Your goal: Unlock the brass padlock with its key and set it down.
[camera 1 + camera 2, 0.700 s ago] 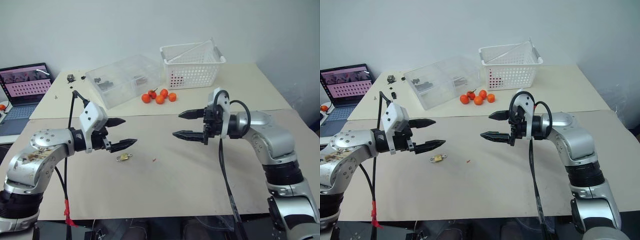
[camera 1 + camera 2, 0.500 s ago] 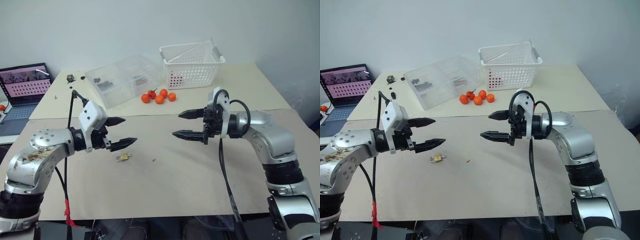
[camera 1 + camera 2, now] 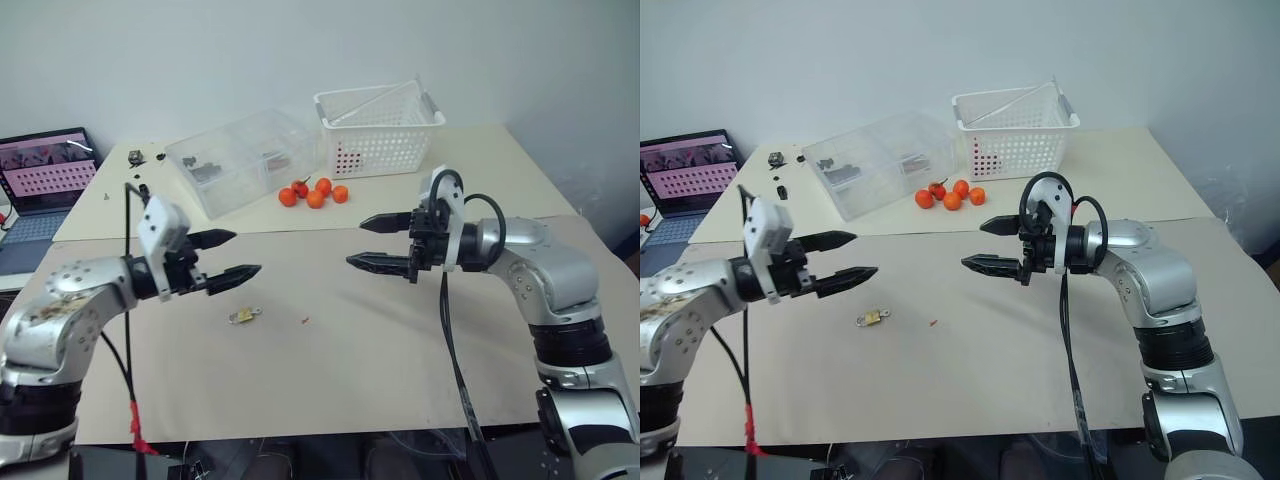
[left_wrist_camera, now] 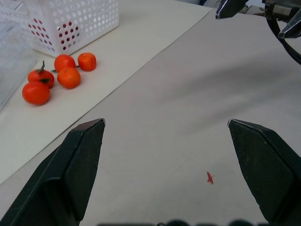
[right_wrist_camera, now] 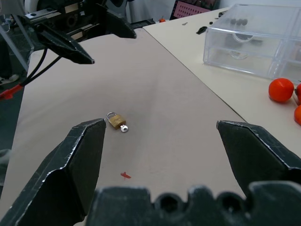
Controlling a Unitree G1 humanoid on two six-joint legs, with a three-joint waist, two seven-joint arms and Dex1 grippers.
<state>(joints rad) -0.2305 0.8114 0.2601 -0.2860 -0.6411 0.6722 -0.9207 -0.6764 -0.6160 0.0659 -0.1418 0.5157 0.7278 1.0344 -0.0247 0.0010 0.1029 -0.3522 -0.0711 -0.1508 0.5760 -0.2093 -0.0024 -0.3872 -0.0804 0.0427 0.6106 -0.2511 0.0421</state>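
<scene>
No text, label, brand, number or sign can be read in any view. The laptop (image 3: 45, 172) at the far left of the head views shows a pink screen with rows of small dark marks, too small to make out. The brass padlock (image 5: 115, 120) on the worktop (image 3: 400, 340) shows no legible stamp, and the white basket (image 3: 378, 130) and the clear plastic box (image 3: 243, 160) carry no lettering that can be made out.
</scene>
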